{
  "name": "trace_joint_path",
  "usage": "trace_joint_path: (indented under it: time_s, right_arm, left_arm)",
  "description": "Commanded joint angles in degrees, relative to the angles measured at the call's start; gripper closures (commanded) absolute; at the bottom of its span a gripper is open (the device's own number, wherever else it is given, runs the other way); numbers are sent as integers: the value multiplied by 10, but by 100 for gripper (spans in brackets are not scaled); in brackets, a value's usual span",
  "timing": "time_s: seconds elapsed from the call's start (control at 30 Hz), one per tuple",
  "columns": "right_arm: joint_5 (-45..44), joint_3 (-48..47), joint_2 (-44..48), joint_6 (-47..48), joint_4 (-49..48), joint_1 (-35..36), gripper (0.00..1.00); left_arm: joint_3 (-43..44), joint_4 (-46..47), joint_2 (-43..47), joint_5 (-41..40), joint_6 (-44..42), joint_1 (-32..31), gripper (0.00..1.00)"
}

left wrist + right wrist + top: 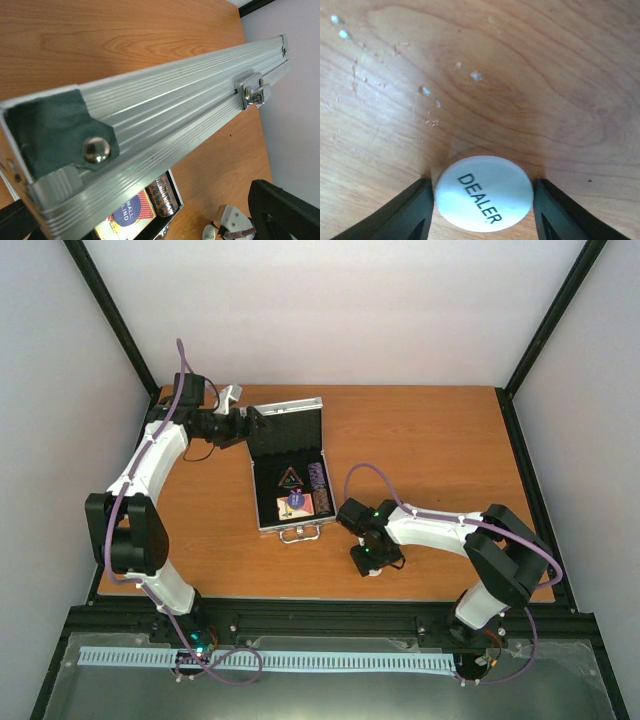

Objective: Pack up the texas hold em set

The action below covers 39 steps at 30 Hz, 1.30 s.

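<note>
Off the front right corner of the small silver aluminium case (285, 435), on the orange-brown wooden table (430, 440), lies the white round "DEALER" disc (484, 192). It is flat on the wood, outside the case.

Right gripper (366, 560) points down over it. Black fingers (410, 215) meet the disc's rim, one on each side: pinched, not lifted.

Left gripper (243, 426) sits at the far left corner of the case's raised lid, jaws spread wide, clamping nothing that shows.

Inside the case: pink-orange card box (145, 202) with a blue round disc (127, 212) on top, and a dark chip stack (162, 192) beside it.

Risks:
- Thin disc, held by the rim only, so it may pop out or tilt on the lift.
- Fingertips may drag on the wood.
- Lid unclamped, so a nudge could drop it shut before the disc reaches the case.
</note>
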<state>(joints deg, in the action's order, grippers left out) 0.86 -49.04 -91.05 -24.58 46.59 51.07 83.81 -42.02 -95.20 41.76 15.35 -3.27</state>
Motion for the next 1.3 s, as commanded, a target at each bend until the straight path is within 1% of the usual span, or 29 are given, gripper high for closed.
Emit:
trace_joint_path:
  time_s: [0.0, 0.1, 0.17, 0.27, 0.37, 0.5, 0.53, 0.57, 0.6, 0.67, 0.77, 0.83, 0.87, 0.93, 1.03, 1.1, 1.13, 1.27]
  right_arm:
    - [14, 0, -12, -3, -5, -2, 49]
    - [0, -25, -21, 3, 13, -2, 68]
    - [-7, -45, -21, 7, 27, -2, 76]
    - [-12, -91, -22, 16, 54, -2, 78]
    - [-25, -152, -25, 28, 84, -2, 77]
    - [-48, -218, -33, 38, 122, -2, 69]
    - [-46, -224, -31, 39, 122, -2, 65]
    - [-40, -223, -27, 41, 114, -2, 57]
    - [-36, -221, -24, 41, 108, -2, 54]
    - [-37, -222, -23, 37, 102, -2, 53]
    - [-51, -231, -29, 34, 103, -2, 38]
    - [-58, -237, -34, 34, 107, -2, 34]
    - [-63, -239, -35, 33, 108, -2, 30]
    - [-71, -240, -34, 34, 107, -2, 17]
    - [-74, -241, -32, 35, 106, -3, 12]
    - [-78, -240, -32, 32, 105, -3, 3]
    - [-82, -239, -31, 30, 106, -3, 0]
    - [-101, -240, -31, 22, 110, -8, 0]
  left_arm:
    - [24, 3, -11, -2, -14, -1, 0]
    - [25, 3, -12, -2, -14, -2, 0]
    - [25, 2, -12, 0, -14, -1, 0]
    - [26, 2, -12, 0, -15, -1, 0]
    - [28, 0, -11, 0, -16, -1, 0]
    - [31, -3, -5, 2, -18, -1, 0]
    - [28, -1, -3, 4, -17, -1, 0]
    - [23, 0, 0, 5, -16, -1, 0]
    - [18, 3, 2, 6, -16, -2, 0]
    - [9, 5, 3, 6, -16, -1, 0]
    - [2, 7, 2, 6, -14, -2, 0]
    - [4, 8, 3, 5, -14, -1, 0]
    - [7, 8, 2, 5, -14, -1, 0]
    - [15, 5, -1, 4, -13, -1, 0]
    - [26, 3, -9, 6, -11, -1, 0]
    - [32, 5, -13, 9, -8, -1, 0]
    - [34, 5, -15, 10, -8, -1, 0]
    - [36, 2, -18, 8, -10, -2, 0]
